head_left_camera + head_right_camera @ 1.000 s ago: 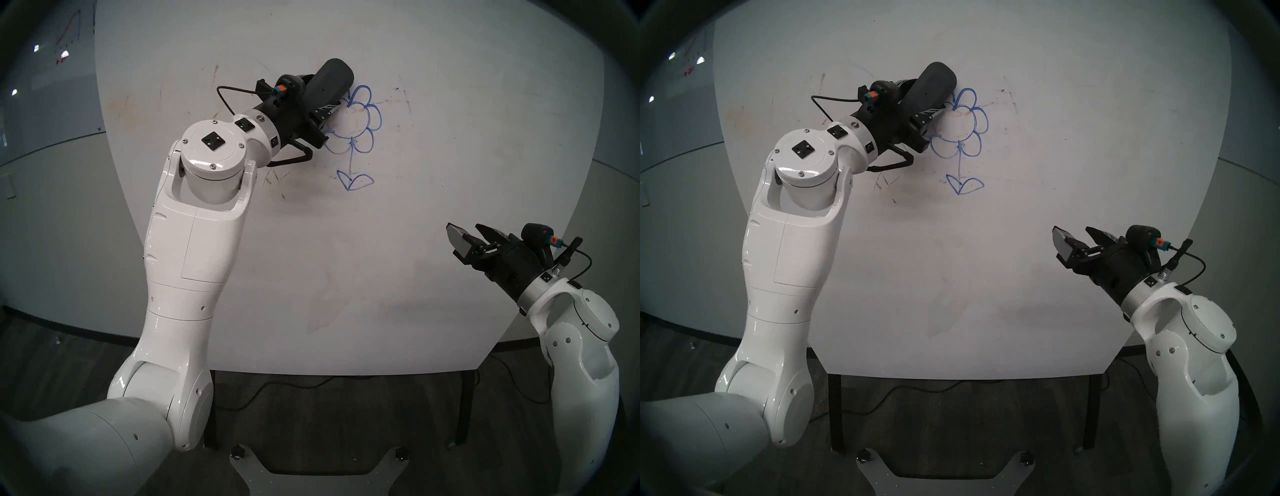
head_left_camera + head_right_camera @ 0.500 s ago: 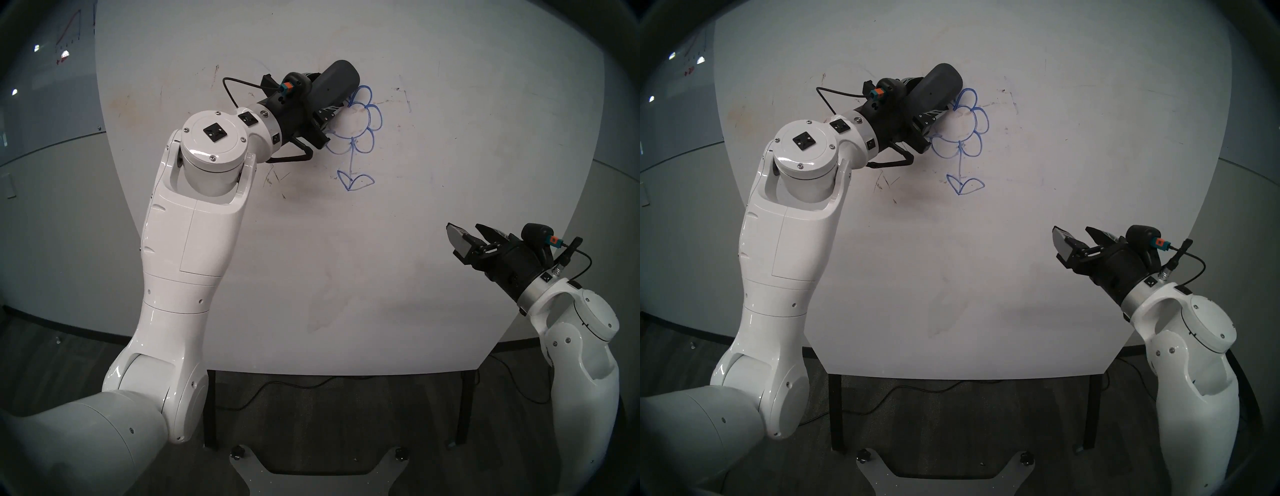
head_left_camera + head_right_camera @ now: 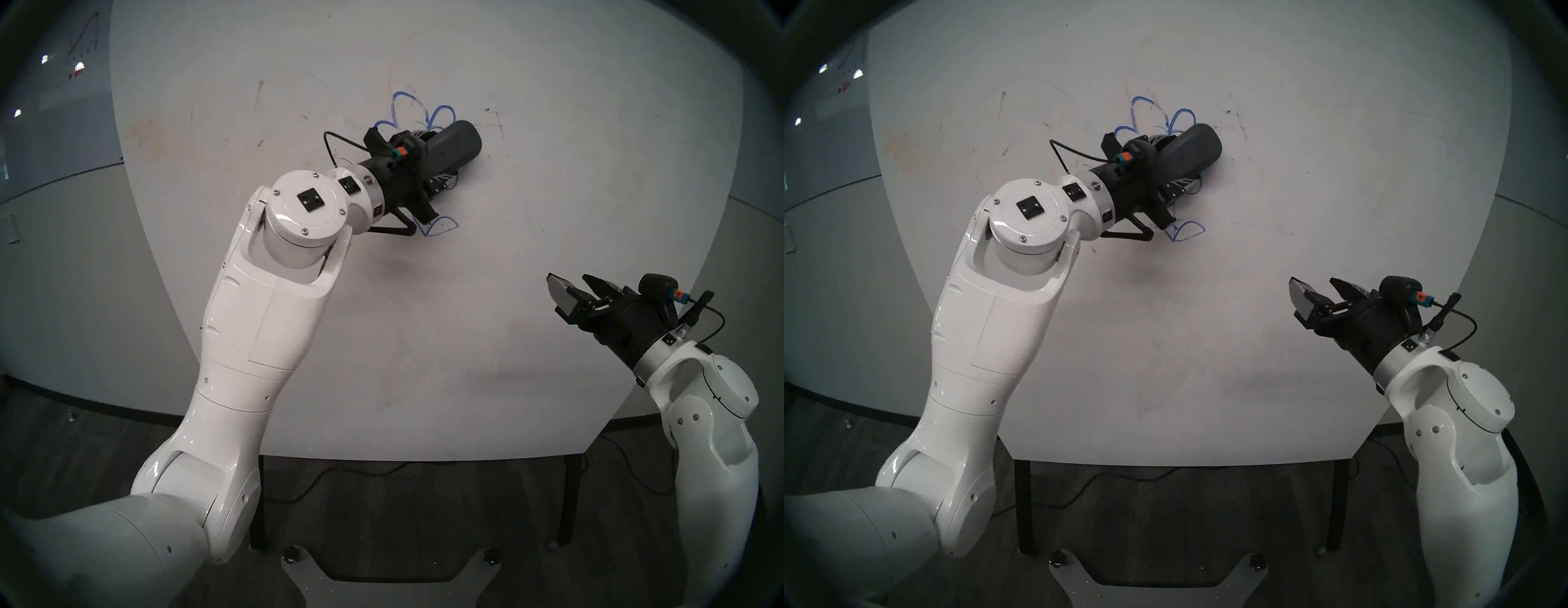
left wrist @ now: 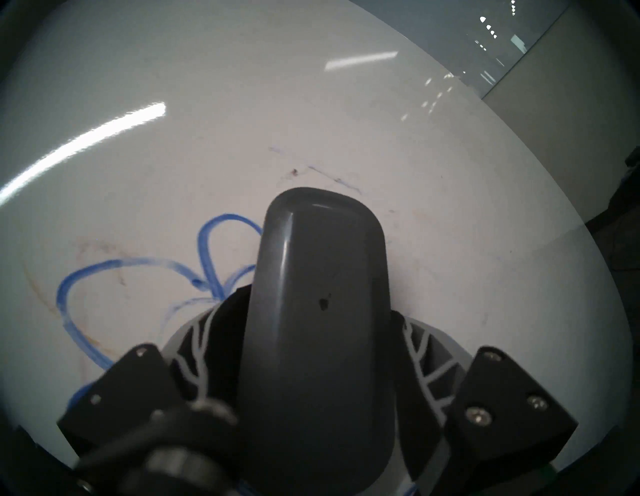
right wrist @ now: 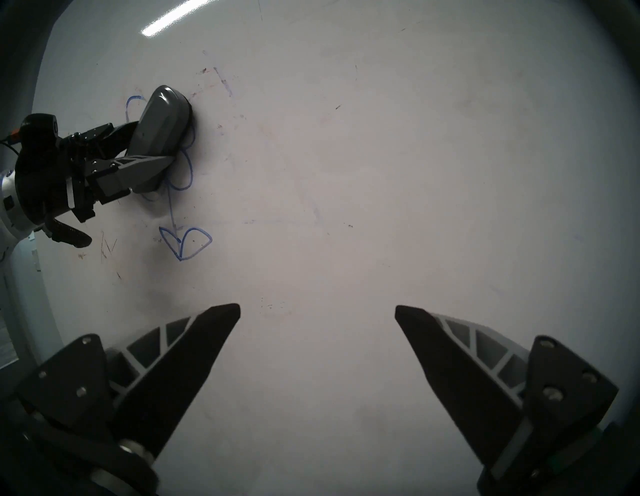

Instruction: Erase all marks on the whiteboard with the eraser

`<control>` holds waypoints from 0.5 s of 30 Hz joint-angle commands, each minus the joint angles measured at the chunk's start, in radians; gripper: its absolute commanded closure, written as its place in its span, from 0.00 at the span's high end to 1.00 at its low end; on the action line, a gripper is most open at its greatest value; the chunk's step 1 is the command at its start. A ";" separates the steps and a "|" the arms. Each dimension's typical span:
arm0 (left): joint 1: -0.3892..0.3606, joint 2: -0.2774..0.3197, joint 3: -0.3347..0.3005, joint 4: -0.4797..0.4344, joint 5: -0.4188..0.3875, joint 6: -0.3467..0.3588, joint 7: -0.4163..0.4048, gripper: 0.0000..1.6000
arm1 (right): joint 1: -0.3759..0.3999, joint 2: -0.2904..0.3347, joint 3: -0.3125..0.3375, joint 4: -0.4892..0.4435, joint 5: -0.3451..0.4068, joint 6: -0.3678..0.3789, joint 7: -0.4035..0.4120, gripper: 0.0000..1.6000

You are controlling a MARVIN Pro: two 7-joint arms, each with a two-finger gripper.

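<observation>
Mid-wipe on the whiteboard (image 3: 594,254): blue flower marks (image 3: 401,108) only partly gone.

I see top petals, lower petals and both leaves left. Eraser (image 3: 454,146) pressed on the flower centre, long axis pointing up-right in head view, clamped in left gripper (image 3: 441,170); right gripper (image 5: 317,311) jaws spread, empty, well apart.

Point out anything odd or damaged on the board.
The whiteboard bears brown smudges and dark scratchy stains apart from the blue flower marks. The eraser in the left gripper sits normally; nothing looks broken.
</observation>
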 commanded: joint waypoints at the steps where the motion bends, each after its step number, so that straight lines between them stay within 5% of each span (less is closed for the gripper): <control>1: 0.042 0.035 -0.006 0.070 0.041 0.024 0.023 0.00 | 0.004 0.002 0.000 -0.015 0.000 -0.001 0.002 1.00; 15: 0.054 0.052 -0.013 0.111 0.058 -0.010 0.049 0.00 | 0.004 0.002 0.000 -0.014 0.000 -0.002 0.002 1.00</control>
